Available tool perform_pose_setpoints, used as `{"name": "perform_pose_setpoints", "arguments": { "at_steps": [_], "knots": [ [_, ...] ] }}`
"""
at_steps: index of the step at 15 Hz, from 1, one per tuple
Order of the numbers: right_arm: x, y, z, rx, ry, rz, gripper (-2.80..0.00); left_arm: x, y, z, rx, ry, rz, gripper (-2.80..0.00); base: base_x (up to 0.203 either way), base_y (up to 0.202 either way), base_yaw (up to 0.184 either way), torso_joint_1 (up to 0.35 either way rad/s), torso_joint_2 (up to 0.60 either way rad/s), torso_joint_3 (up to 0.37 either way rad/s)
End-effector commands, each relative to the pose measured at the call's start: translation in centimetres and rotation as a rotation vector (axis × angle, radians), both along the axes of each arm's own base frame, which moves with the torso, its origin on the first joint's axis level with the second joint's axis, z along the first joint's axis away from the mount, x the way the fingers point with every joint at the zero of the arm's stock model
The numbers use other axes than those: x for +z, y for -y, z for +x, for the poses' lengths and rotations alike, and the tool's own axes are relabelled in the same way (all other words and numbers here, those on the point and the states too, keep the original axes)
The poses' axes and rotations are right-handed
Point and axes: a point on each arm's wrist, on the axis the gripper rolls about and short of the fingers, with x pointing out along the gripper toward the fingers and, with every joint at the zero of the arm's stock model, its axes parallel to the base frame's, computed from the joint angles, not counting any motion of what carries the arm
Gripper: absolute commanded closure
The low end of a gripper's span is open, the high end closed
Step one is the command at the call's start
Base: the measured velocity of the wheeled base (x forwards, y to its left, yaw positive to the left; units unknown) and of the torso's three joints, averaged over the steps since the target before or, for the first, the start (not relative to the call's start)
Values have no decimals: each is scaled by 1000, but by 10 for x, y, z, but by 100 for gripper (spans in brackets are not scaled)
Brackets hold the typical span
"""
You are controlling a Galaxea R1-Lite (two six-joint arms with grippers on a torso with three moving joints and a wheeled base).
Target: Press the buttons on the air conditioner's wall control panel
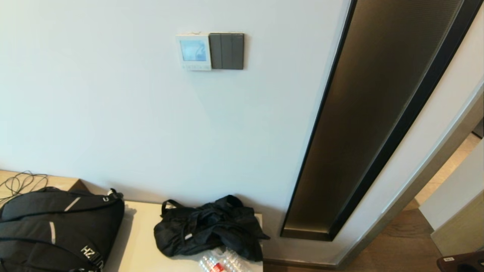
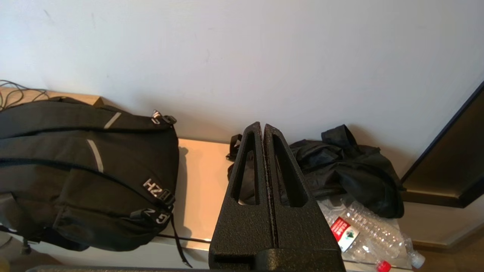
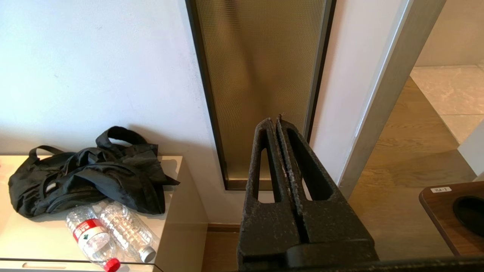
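Note:
The air conditioner's control panel [image 1: 193,51] is a white square unit with a pale blue screen and a row of small buttons below, high on the white wall in the head view. A dark grey switch plate [image 1: 227,51] sits right beside it. Neither gripper shows in the head view. My left gripper [image 2: 263,125] is shut and empty, low, facing the wall above a cabinet top. My right gripper [image 3: 275,121] is almost shut, low, facing a tall glass strip. The panel is out of both wrist views.
A black backpack [image 1: 53,226], a crumpled black bag [image 1: 208,228] and clear plastic bottles [image 1: 221,262] lie on a pale cabinet top [image 1: 140,241] below the panel. A tall dark glass strip [image 1: 374,113] stands to the right, then a doorway and a brown table corner [image 1: 461,261].

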Motion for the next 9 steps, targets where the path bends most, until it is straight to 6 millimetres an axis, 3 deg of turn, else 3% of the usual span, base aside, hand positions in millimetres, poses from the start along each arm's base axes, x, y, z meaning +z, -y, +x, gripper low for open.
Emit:
{"name": "perform_pose_setpoints", "arguments": {
  "at_steps": [1, 9],
  "knots": [
    [0, 0, 0, 0, -3, 0, 0, 0, 0, 0, -1, -3, -1, 0, 0, 0, 0, 0, 0, 0],
    [0, 0, 0, 0, -3, 0, 0, 0, 0, 0, 0, -3, -1, 0, 0, 0, 0, 0, 0, 0]
  ]
}}
